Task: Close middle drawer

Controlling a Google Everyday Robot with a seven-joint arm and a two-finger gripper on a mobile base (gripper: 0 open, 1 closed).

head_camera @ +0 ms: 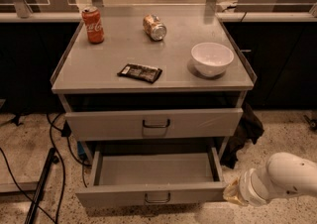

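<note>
White rounded arm (290,176) w/ yellowish pincer (232,194) (lower right).

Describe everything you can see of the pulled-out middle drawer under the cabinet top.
The middle drawer is wide, grey and looks like metal. It stands pulled well out and level, just below the taller-fronted drawer. Its low flat front panel has a small dark loop handle at the centre. The inside is plain grey with nothing visible in it. The gripper sits at its front right corner; whether they touch cannot be told.

Red can (93,25) reads Coca-Cola; claw (231,193) at lower right.
</note>
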